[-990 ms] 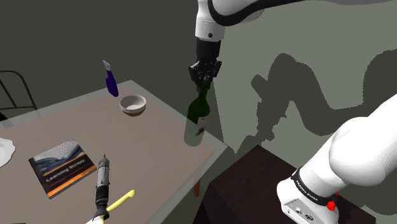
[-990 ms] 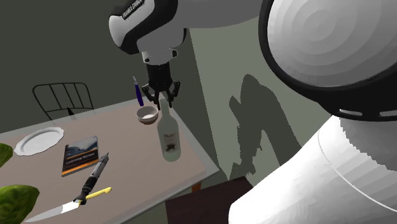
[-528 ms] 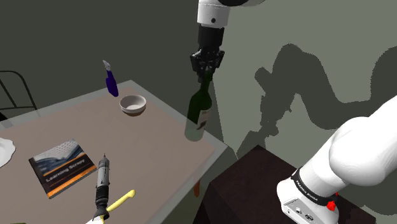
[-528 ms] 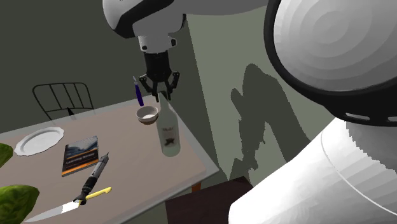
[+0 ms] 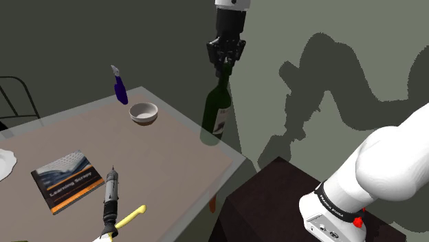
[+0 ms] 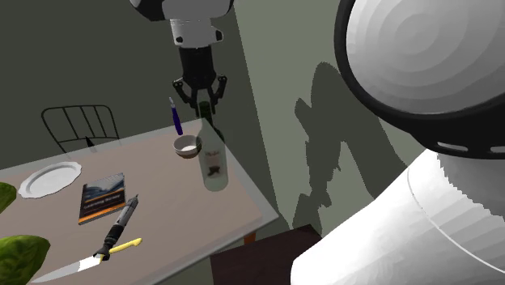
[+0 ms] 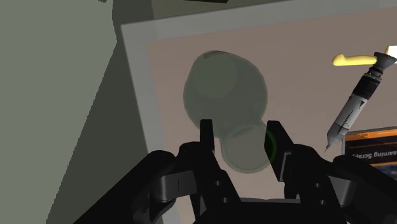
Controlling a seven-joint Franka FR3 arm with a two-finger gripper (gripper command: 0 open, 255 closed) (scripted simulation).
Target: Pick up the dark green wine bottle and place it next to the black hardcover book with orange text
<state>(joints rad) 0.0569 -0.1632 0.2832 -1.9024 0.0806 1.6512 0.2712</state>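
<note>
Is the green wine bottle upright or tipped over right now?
Nearly upright: bottle neck up in the tool, base toward the table.

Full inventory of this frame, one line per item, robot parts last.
bottle: 1, dark green, hanging above the table's wall-side edge, held by its neck
bowl: 1, white, on the table near its far corner
purple item: 1, purple with a pale tip, at the table's far edge beyond the bowl
book: 1, black with orange text, flat on the table
grey implement: 1, grey and black, lying beside the book
knife: 1, yellow handle, at the near edge by the implement
plate: 1, white, beyond the book
table: 1, tan top
chair: 1, dark wire, behind the table
leaves: green, second exterior view's lower left
stand: 1, dark box
arm: 1, white
tool: 1, black, shut on the bottle
</note>
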